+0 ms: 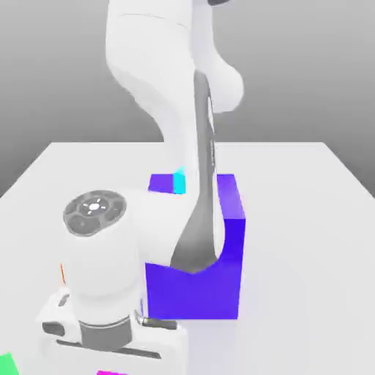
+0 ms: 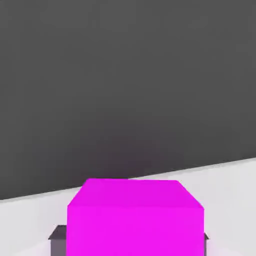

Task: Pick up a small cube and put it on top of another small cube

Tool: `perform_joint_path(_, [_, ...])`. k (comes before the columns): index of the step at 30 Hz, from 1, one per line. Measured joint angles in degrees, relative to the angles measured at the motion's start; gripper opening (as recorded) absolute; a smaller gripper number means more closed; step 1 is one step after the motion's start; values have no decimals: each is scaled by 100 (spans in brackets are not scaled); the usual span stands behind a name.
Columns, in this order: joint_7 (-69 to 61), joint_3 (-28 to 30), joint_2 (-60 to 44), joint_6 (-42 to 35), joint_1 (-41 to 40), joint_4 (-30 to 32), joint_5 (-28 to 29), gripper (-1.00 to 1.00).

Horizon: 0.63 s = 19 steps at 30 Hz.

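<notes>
A small magenta cube [image 2: 135,220] is held off the white table, and in the hand view my gripper [image 2: 131,241] has a dark finger [image 2: 57,239] pressed flush against each of its two sides. In the exterior view the hand [image 1: 110,333] hangs low at the front of the table, with a sliver of the magenta cube [image 1: 111,373] showing beneath it. A small green cube [image 1: 6,364] lies at the exterior view's lower left corner. A small cyan cube [image 1: 179,181] peeks out behind the arm.
A large blue block [image 1: 201,289] stands mid-table, just to the exterior view's right of the hand. The arm's white links [image 1: 168,88] arch over it. A thin red sliver [image 1: 63,275] shows beside the wrist. The white table [image 1: 307,220] extends to the exterior view's right.
</notes>
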<state>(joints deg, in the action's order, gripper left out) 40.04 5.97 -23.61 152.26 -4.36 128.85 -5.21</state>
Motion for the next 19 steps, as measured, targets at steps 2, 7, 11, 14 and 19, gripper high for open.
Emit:
perform_joint_path(2, [-235, 66, 111, -229, -153, -99, 29, -100])
perform_joint_path(7, [-1179, 235, 112, -703, -718, -536, -6, -100])
perform_joint_path(11, [-1971, 318, 114, -1055, -1212, -900, -44, -100])
perform_joint_path(14, [-2324, 305, -202, -886, -1411, -1056, -150, -100])
perform_joint_path(19, [-2415, 247, -546, -581, -1476, -1093, -238, 100])
